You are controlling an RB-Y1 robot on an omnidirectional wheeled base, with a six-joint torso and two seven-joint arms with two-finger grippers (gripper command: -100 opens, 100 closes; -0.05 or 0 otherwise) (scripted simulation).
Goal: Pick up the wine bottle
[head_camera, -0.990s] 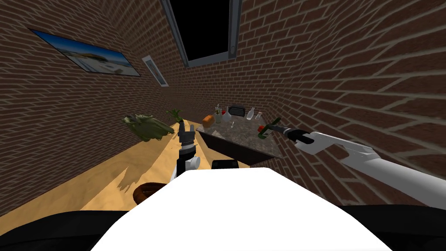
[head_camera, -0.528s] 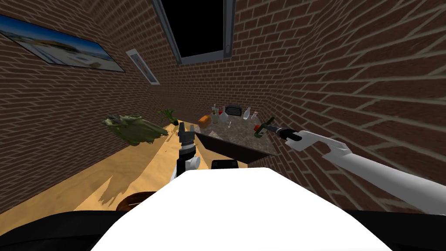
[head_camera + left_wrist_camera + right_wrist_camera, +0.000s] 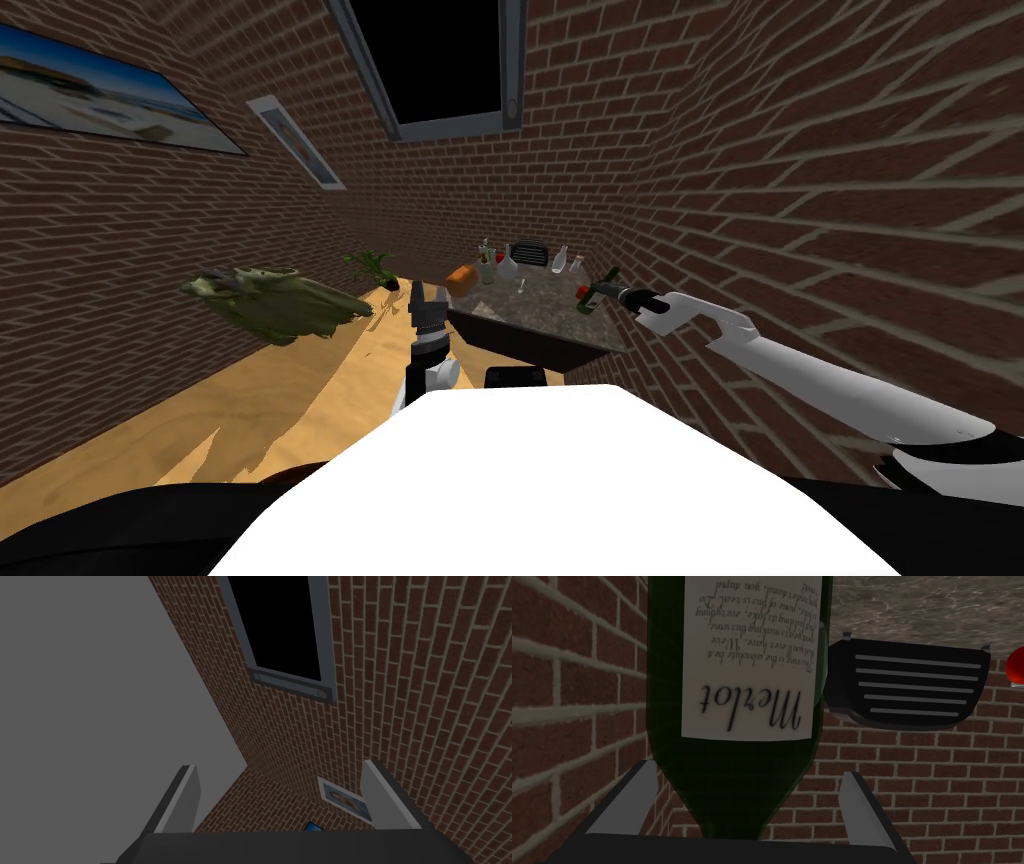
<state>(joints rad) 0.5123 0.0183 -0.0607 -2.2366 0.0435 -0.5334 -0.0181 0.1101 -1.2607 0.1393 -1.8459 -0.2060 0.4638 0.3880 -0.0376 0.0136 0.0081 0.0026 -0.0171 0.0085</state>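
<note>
Wine bottle (image 3: 747,701), dark green glass with a white Merlot label, stands upright near the right edge of the tabletop (image 3: 540,302). Its neck end points toward the right gripper (image 3: 748,770), whose jaws are open on either side of it. I cannot tell whether it holds liquid. At the back edge stand a black slatted box (image 3: 907,683) and several clear glass vessels (image 3: 560,260), contents unreadable. An orange block (image 3: 460,277) sits by the left edge. Left gripper (image 3: 428,291) hovers just off that edge, jaws released.
</note>
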